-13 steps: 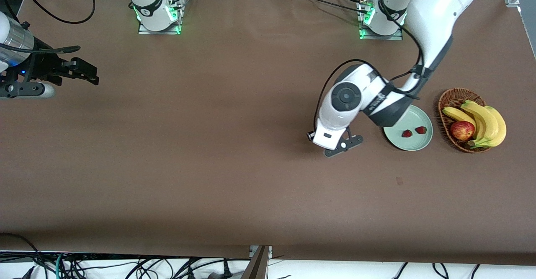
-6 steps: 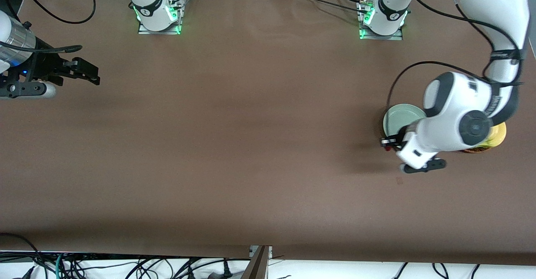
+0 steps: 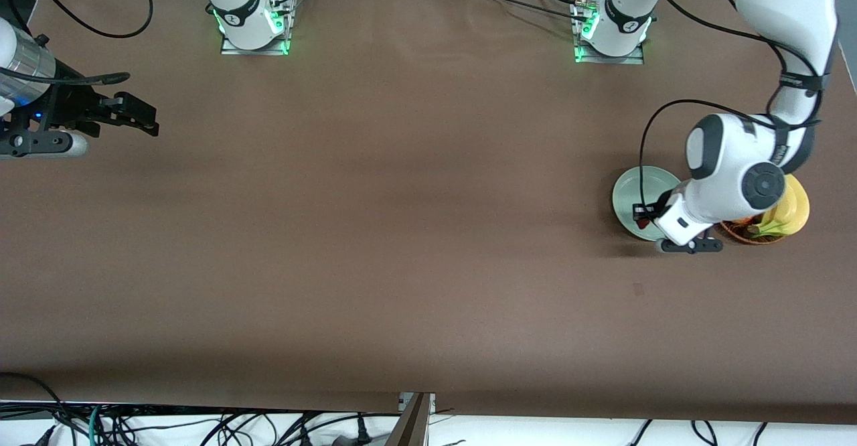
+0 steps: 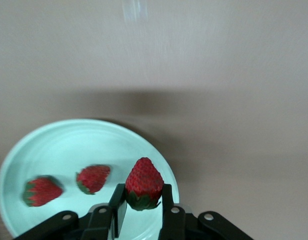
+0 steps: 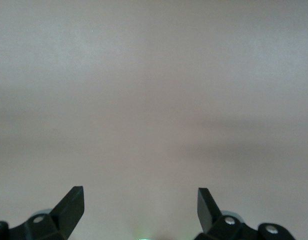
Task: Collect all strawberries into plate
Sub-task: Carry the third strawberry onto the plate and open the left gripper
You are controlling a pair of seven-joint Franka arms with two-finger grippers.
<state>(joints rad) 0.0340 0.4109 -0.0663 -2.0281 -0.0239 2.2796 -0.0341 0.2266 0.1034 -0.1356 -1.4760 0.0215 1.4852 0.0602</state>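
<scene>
The left arm's black two-finger gripper [image 4: 142,202] is up over the round, shallow, pale mint-green plate [image 3: 629,191], at the plate's edge nearest the front camera, and its fingers [image 4: 117,202] are clamped on a small red strawberry with a dark green leafy top [image 4: 143,183], pinched at the leafy end with the red tip pointing away from the wrist. Down on the plate itself lie two more little red strawberries: one [image 4: 93,178] sits just beside the held berry in the left wrist view, and the other [image 4: 42,190] lies close next to that one, the two near each other but not touching. From the front the white wrist covers the berries and much of the plate. Just beside the plate, toward the left arm's end of the table, the brown woven wicker basket [image 3: 740,231] peeks out from under the arm with yellow bananas [image 3: 792,206] in it. Over at the right arm's end, the right arm's black gripper [image 5: 140,203] waits above the bare brown table [image 3: 375,232], fingers spread wide with nothing between them.
</scene>
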